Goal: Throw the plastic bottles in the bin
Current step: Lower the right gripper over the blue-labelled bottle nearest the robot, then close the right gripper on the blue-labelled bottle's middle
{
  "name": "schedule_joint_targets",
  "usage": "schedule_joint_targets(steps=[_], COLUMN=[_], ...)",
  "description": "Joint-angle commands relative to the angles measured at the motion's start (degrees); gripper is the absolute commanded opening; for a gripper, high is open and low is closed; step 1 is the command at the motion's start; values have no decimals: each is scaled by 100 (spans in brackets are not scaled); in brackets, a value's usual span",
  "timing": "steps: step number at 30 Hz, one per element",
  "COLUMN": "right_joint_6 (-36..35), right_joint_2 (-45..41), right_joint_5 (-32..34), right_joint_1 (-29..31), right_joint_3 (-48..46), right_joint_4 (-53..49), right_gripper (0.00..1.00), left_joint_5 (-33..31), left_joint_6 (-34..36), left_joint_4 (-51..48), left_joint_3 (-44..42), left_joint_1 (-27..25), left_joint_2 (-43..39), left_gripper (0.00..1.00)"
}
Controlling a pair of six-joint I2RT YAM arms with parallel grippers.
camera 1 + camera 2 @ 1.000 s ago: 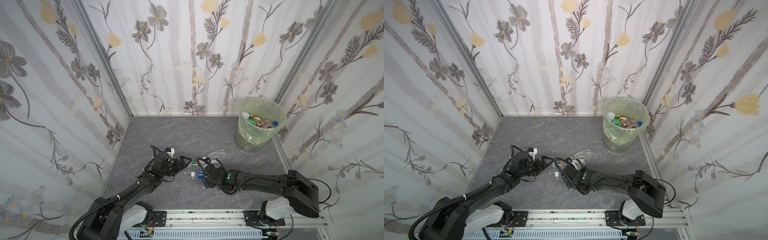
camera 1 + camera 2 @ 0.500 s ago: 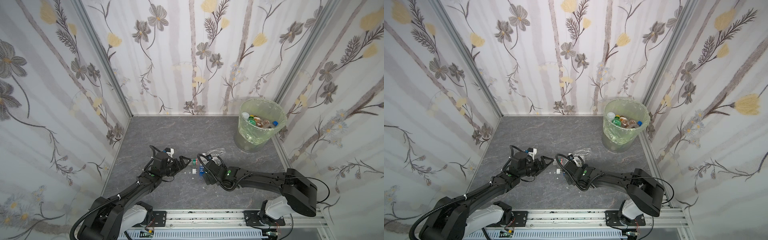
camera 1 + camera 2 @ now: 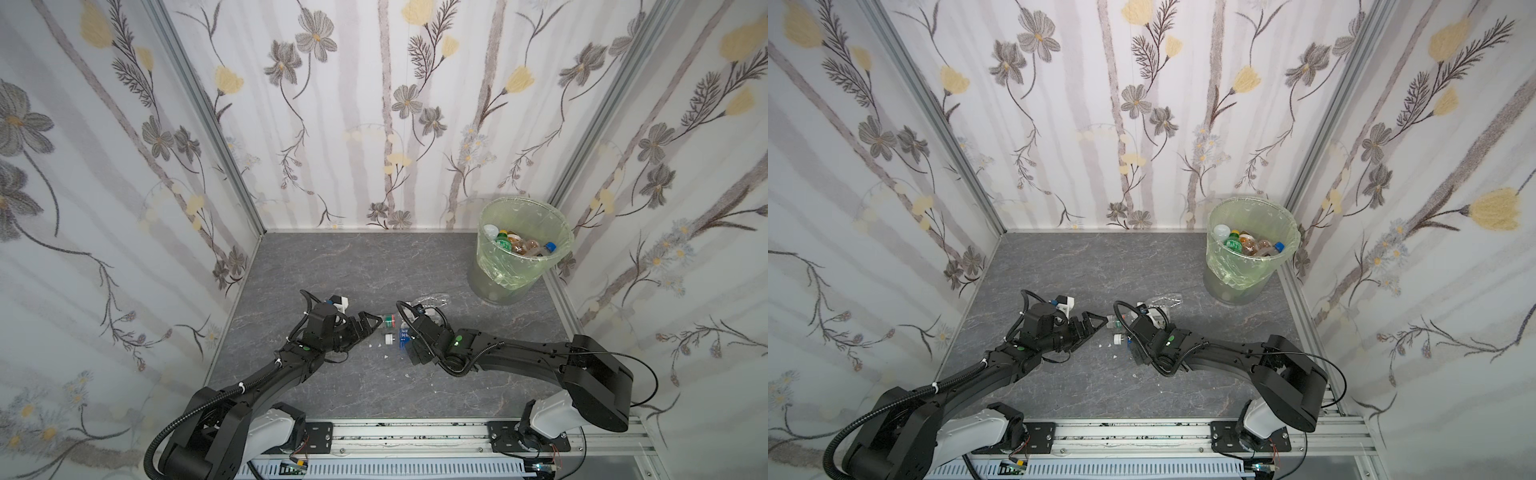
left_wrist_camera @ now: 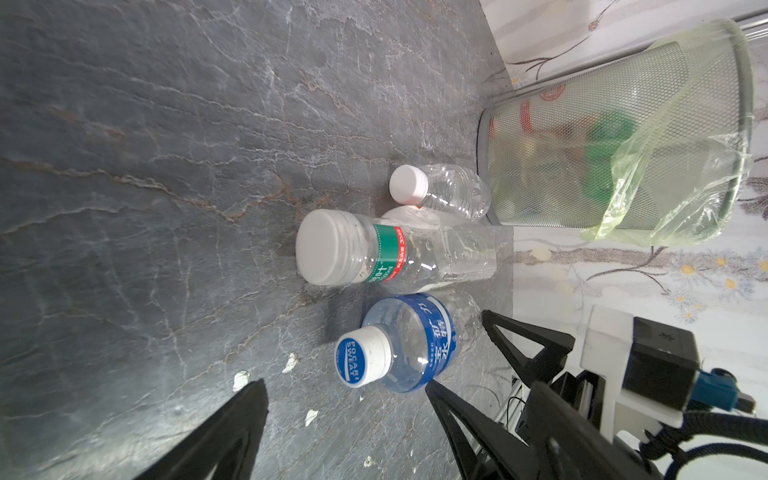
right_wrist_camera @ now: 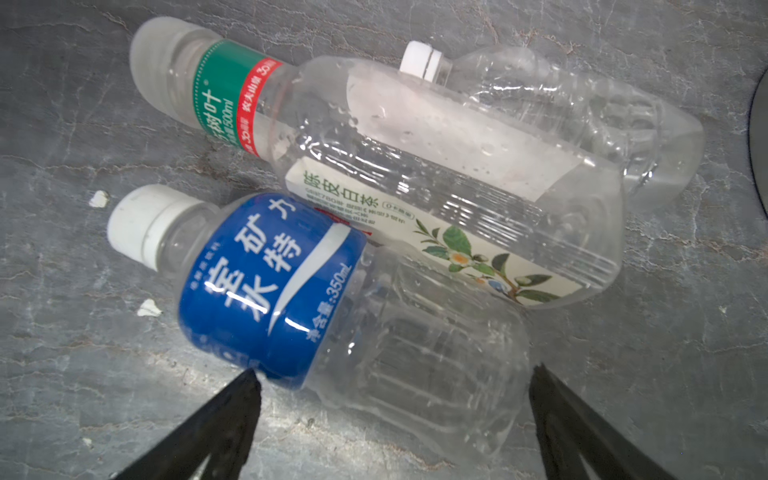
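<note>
1. currently both arms stretch low over the floor (image 3: 332, 266) toward the middle; left gripper (image 4: 345, 384) and right gripper (image 5: 392, 372) both spread wide, gripping nothing.
2. blue-label bottle (image 5: 270, 282) lies on its side between the right jaws, one tip at its label; its cap sits just ahead of the left jaws.
3. three bottles bunched on the floor: that one, green-and-red-label bottle (image 5: 415, 166), clear bottle (image 4: 449, 191). one bin (image 3: 523, 266), back right corner, several more bottles inside, count unclear.
</note>
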Motion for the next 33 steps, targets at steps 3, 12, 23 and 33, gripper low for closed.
schedule_joint_targets(steps=[3,12,23,33], right_joint_6=[80,193,455,626], right_joint_2=[198,399,613,980], right_joint_5=[-176,-385,-688,-884], right_joint_1=[-12,-30,-40,92], right_joint_3=[181,390,675,966], right_joint_4=[388,511,696,802], right_gripper=[100,100,100,100], left_joint_5=[71,116,166,300], left_joint_6=[38,-13,-134,-234], left_joint_4=[178,180,178,178], left_joint_3=[-36,-142,-307,-565], left_joint_1=[31,163,304,514], left_joint_2=[91,93,-1,-186], left_gripper=[100,100,100,100])
